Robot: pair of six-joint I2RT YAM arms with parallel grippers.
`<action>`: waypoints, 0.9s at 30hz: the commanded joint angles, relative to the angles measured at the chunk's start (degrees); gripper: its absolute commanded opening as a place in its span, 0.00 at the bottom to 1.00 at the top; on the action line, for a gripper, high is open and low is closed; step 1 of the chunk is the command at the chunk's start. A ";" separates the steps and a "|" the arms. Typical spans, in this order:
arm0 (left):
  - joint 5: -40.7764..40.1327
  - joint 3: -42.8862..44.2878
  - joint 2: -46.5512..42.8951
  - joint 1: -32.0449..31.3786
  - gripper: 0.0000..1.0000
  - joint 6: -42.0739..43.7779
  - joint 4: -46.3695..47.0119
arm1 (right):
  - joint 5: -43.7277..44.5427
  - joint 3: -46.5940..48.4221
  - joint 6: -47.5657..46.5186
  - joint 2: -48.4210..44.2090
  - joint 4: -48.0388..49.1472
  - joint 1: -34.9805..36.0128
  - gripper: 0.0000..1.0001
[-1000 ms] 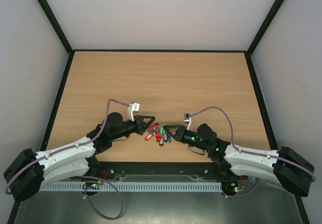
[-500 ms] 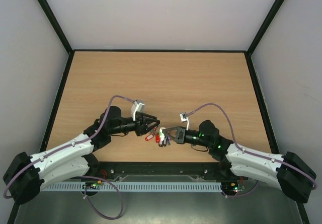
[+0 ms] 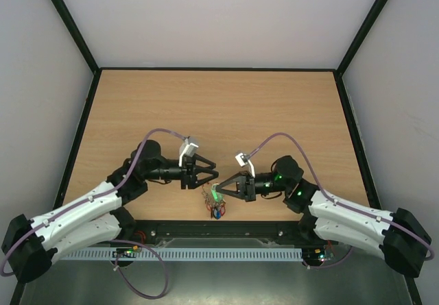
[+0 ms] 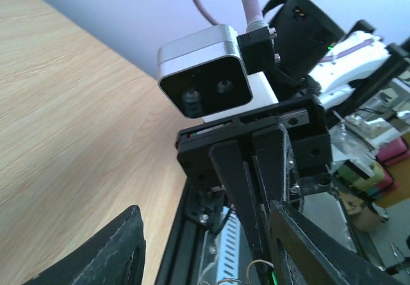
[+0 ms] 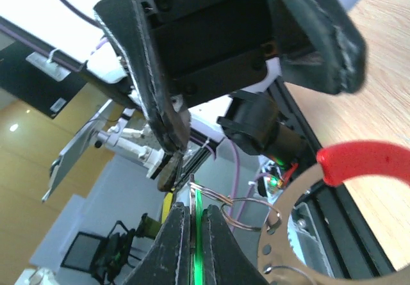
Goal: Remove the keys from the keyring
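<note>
Near the front edge of the light wooden table (image 3: 219, 106), the two arms face each other nose to nose. The left tool (image 3: 208, 173) stands spread, its two black fingers (image 4: 122, 253) well apart with nothing between them, and it is just clear of the bunch. The right tool (image 3: 221, 190) is pressed together on the keys (image 3: 217, 208), a cluster of small metal pieces with red, blue and green plastic tags. In the right wrist view its tips pinch a thin wire loop and a green strip. The rest of the cluster hangs just below those tips, and I cannot tell whether it touches the table. The pinched loop links to the keyring (image 5: 289, 198), a wide silvery band with a red sleeve (image 5: 368, 161) along its upper arc, which curves off beside the right tool. From the left wrist, the right arm's silver-and-white camera block (image 4: 205, 73) sits directly opposite, above its closed black fingers.
</note>
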 commanded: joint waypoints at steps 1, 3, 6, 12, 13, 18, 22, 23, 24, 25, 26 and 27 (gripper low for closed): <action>6.04 4.25 -1.30 0.31 0.54 0.05 -1.71 | -6.36 4.74 -3.68 -1.44 0.87 -0.26 0.02; 7.77 5.56 -1.16 0.30 0.54 0.09 -2.33 | -7.40 5.75 -3.87 -1.31 1.14 -0.18 0.02; 11.50 7.22 -1.16 0.30 0.56 -0.15 -2.84 | -9.13 7.32 -4.22 -1.21 1.10 -0.22 0.02; 14.85 9.35 -3.00 0.47 0.72 -0.22 -4.31 | -12.22 10.25 -6.85 -0.70 -1.96 -0.22 0.02; 15.16 9.44 -3.46 0.61 0.75 -0.40 -4.32 | -12.63 10.52 -6.88 -0.68 -1.86 -0.22 0.02; 17.37 9.27 -4.82 0.76 0.85 0.87 -7.21 | -14.35 11.10 -4.61 -0.73 2.45 -0.22 0.02; 18.73 8.62 -5.20 0.55 0.78 1.76 -9.03 | -14.97 11.98 -4.10 -0.45 3.25 -0.22 0.02; 18.86 8.52 -5.23 0.24 0.73 1.96 -9.40 | -15.17 12.24 -3.96 -0.29 3.35 -0.29 0.02; 18.89 8.48 -5.17 -0.01 0.69 2.35 -9.79 | -15.23 12.36 -3.82 -0.23 3.64 -0.23 0.02; 18.79 8.45 -5.11 -0.38 0.64 2.53 -10.02 | -15.34 12.42 -3.43 -0.03 4.26 -0.21 0.02; 18.67 8.33 -4.91 -0.73 0.60 2.59 -9.99 | -15.40 12.38 -2.90 0.13 4.91 -0.26 0.02; 18.49 8.23 -4.71 -1.22 0.57 2.68 -9.82 | -15.55 12.44 -2.14 0.38 5.74 -0.28 0.02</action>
